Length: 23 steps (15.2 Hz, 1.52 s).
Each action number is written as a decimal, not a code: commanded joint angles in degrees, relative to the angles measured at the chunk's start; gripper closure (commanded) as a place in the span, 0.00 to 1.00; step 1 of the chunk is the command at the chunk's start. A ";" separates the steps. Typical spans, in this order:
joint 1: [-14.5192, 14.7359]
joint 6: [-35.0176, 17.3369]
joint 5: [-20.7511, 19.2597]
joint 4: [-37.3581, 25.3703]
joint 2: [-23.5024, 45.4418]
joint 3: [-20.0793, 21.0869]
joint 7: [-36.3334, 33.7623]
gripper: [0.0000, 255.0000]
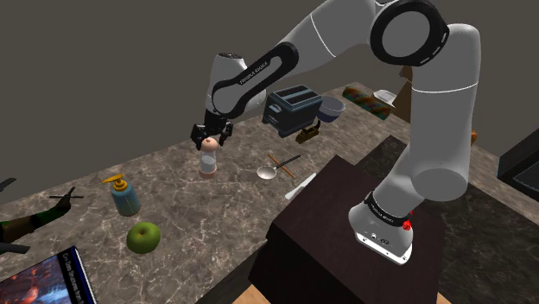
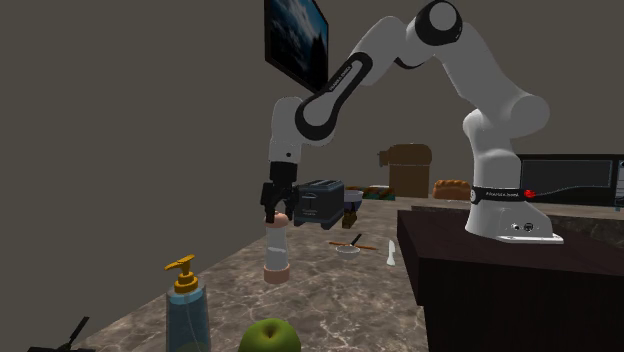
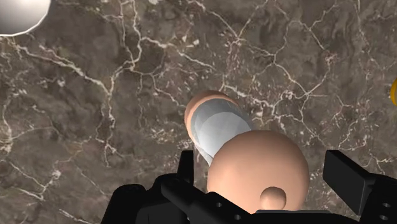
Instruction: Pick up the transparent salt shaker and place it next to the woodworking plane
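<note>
Pink-capped shaker (image 1: 208,161) upright on marble counter (image 1: 173,186), its cap between my gripper's (image 1: 211,137) fingers, which are apart and not touching. Risk: an off-centre close tips it, or the rounded cap slips out.

White arm (image 1: 442,129), dark joints (image 1: 408,34), all-black tool (image 1: 210,136), small red dot (image 1: 406,226).

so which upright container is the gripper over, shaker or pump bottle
The pink-capped salt shaker; the open gripper straddles its top. The blue pump bottle stands well away.
</note>
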State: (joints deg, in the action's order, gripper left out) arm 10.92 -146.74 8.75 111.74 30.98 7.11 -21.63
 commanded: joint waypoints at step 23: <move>-0.14 6.23 -0.15 -0.07 -6.22 -0.02 -0.94 1.00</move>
State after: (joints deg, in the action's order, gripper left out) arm 10.82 -141.09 8.59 111.59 25.42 7.09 -22.51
